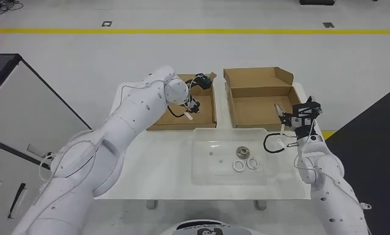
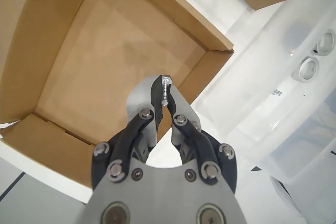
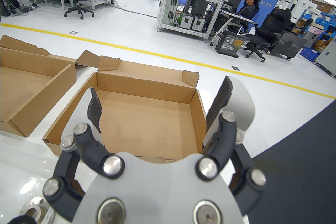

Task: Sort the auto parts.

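Now left end effector (image 2: 164, 83) pinches threaded metal bolt (image 2: 164, 93) — right end effector (image 3: 160, 96) spread wide.

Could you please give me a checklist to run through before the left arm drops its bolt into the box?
1. The bolt sits clamped between the fingers of the left gripper: ok.
2. The bolt is over the floor of the left box, inside its walls: ok, though close to a corner.
3. The right gripper is open and apart from the left box: ok.
4. This box is the correct one for bolts: cannot tell.
5. The clear tray is emptied: not ok; white rings and a metal hub lie in it.
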